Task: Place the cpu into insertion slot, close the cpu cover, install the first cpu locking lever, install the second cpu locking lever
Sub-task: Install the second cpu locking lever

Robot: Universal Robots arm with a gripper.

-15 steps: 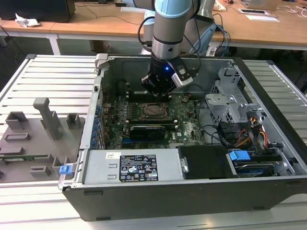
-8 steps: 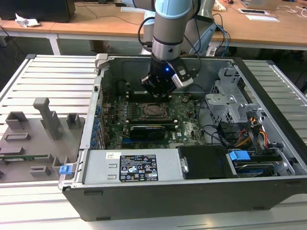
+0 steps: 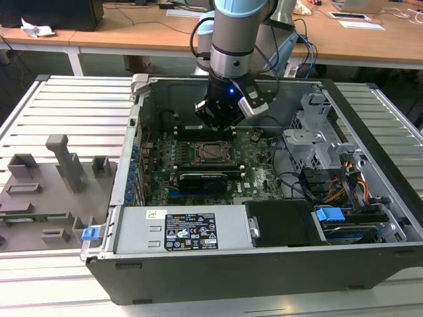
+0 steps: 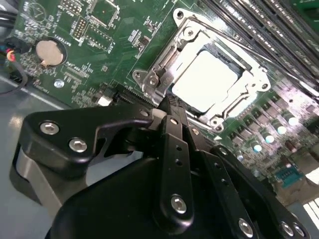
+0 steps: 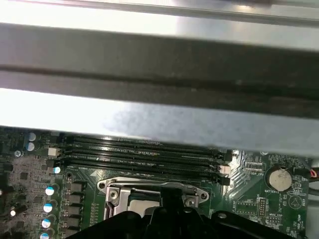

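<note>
Open computer case (image 3: 264, 264) lies on a slatted metal table (image 3: 66, 105), with a grey fixture tray (image 3: 46, 191) on the exterior view's left. Green motherboard (image 3: 258, 148) sits on the case floor, the power supply (image 3: 182, 231) along the near wall, the drive cage (image 3: 317, 139) on the exterior view's right.

Robot arm (image 3: 234, 33) comes down into the case; the gripper (image 3: 221, 122) hangs just above the far edge of the socket. In the second wrist view the gripper (image 4: 169, 107) shows its black fingers drawn in narrow to a tip, with nothing seen between them, the tip just beside one edge of the cpu cover (image 4: 164, 67).

The cpu cover lies flat over the insertion slot (image 4: 239, 94). The cpu (image 4: 204, 79) sits inside the slot, its pale top showing through the cover window. In the first wrist view the cover (image 5: 149, 186) lies just beside the memory slots (image 5: 139, 152).

A coin cell battery (image 4: 47, 52) sits well apart from the socket.
</note>
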